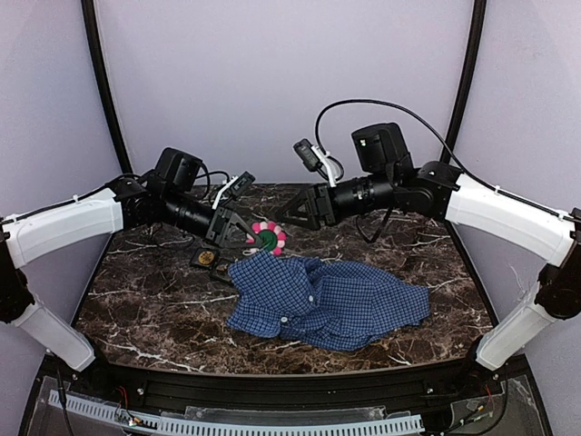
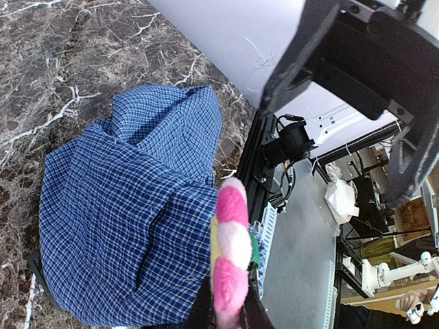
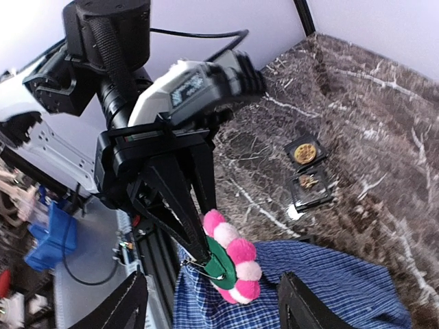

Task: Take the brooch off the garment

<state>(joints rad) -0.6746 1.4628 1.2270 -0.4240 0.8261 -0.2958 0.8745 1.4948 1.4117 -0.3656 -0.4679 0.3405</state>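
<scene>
You have the left gripper [image 1: 238,232] pinched tight on the brooch [image 1: 268,237], held up just over the shirt's [image 1: 327,295] far-left corner. Right gripper [image 1: 295,213] is spread wide and empty, just right of the brooch. Its green face and pin point to the front, not toward those open jaws. Can't tell if the pin clears the cloth.

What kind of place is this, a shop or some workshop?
Most likely a robotics lab test booth: a left arm and right arm bolted to a marble-patterned table, plain pale walls boxing it in, and cluttered equipment benches beyond.
</scene>
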